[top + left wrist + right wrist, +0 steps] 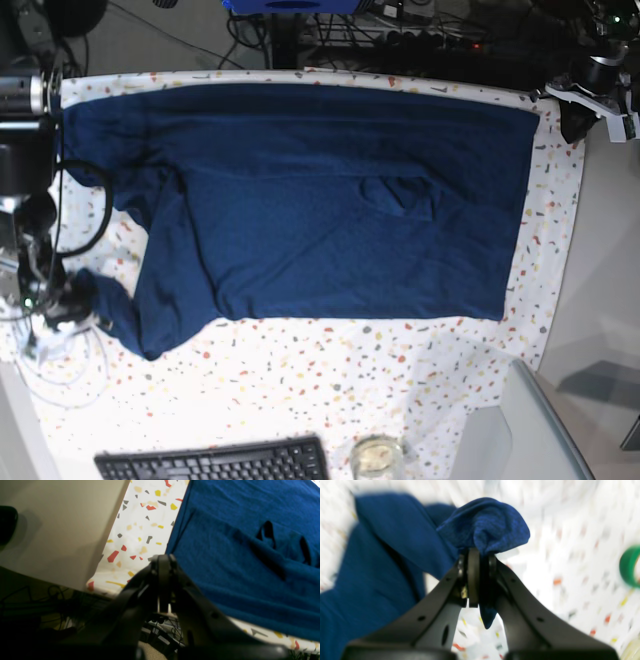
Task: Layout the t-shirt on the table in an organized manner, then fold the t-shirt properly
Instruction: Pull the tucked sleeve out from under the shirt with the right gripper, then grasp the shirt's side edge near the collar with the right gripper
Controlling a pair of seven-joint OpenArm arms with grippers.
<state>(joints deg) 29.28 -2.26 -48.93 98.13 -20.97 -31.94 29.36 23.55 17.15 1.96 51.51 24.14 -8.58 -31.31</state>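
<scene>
Two pincers noted: right pincer (477,562) clamped on dark navy-blue fabric t-shirt (485,527); left pincer (163,562) closed, empty, above speckled white surface (140,530).

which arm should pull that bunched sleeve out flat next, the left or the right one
Right. The right gripper is already shut on a bunched fold of the t-shirt. The left gripper is shut on nothing, above the tablecloth's far corner at the shirt's opposite end.

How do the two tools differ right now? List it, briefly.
The right tool is shut on a bunched corner of the dark navy-blue fabric t-shirt; the left tool is shut on nothing. The right one sits over the speckled white tablecloth at the shirt's sleeve end; the left one sits off the shirt, by the cloth's far corner. Both have dark closed fingers.
</scene>
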